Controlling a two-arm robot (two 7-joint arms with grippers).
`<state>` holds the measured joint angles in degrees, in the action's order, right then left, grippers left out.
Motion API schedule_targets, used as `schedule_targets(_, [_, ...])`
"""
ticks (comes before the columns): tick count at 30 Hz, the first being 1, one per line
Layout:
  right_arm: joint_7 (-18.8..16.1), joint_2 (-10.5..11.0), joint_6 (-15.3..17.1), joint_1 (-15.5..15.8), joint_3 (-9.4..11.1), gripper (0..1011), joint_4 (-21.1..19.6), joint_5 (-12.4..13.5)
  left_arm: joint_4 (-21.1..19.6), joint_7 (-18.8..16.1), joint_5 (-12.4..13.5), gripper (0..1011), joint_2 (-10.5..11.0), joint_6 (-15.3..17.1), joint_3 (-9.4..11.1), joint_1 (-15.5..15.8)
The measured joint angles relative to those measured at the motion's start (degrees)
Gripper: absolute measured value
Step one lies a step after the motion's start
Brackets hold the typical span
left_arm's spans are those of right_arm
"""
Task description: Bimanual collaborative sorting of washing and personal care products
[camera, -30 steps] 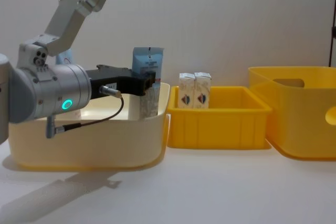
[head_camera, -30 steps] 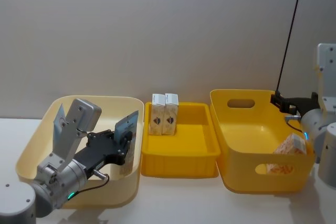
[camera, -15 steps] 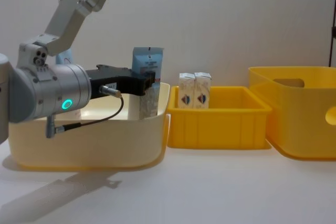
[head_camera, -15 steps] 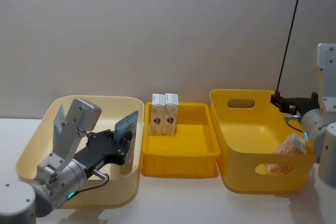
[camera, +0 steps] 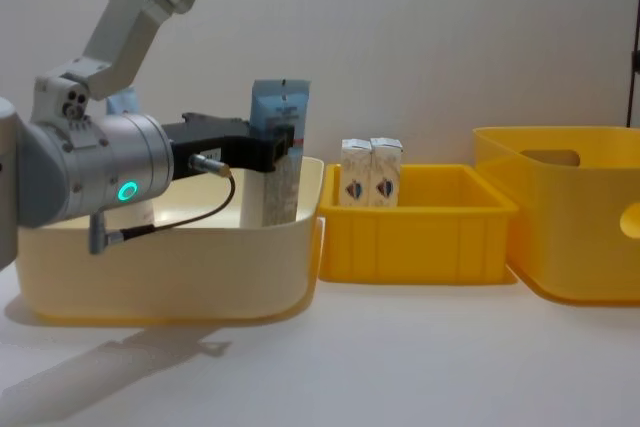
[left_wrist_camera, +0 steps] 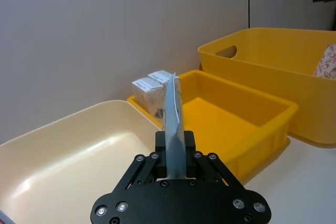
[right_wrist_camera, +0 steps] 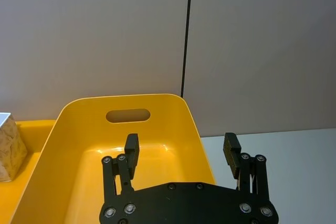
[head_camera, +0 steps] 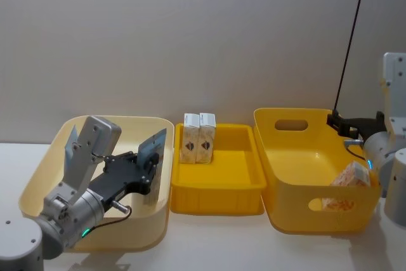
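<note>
Soft, fairly bright room light falls from above and leaves no hard-edged shadows. In the chest view the left arm [camera: 90, 162] casts a faint, diffuse shadow on the white table [camera: 400, 367] in front of the cream tub [camera: 170, 267], and a thin dark band sits under the yellow tray [camera: 420, 237]. In the left wrist view the cream tub's floor has a broad sheen, and the squeeze tube [left_wrist_camera: 172, 119] clamped in the left gripper [left_wrist_camera: 176, 148] shows a pale lit edge. Small glints mark the floor of the large yellow tub [right_wrist_camera: 79, 171].

Left pincer [head_camera: 151, 171] reaches forward, clamped; right pincer [right_wrist_camera: 181, 148] hangs spread.
</note>
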<state>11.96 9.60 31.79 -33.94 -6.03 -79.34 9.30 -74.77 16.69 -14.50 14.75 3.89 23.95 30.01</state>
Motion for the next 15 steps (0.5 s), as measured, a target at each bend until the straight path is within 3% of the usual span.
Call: schedule_targets(15, [0.0,0.0,-0.1,-0.1,-0.1,1001,0.2,0.0,-0.3,0.1,0.5,188,-1.2,-8.0,-1.8,1.6])
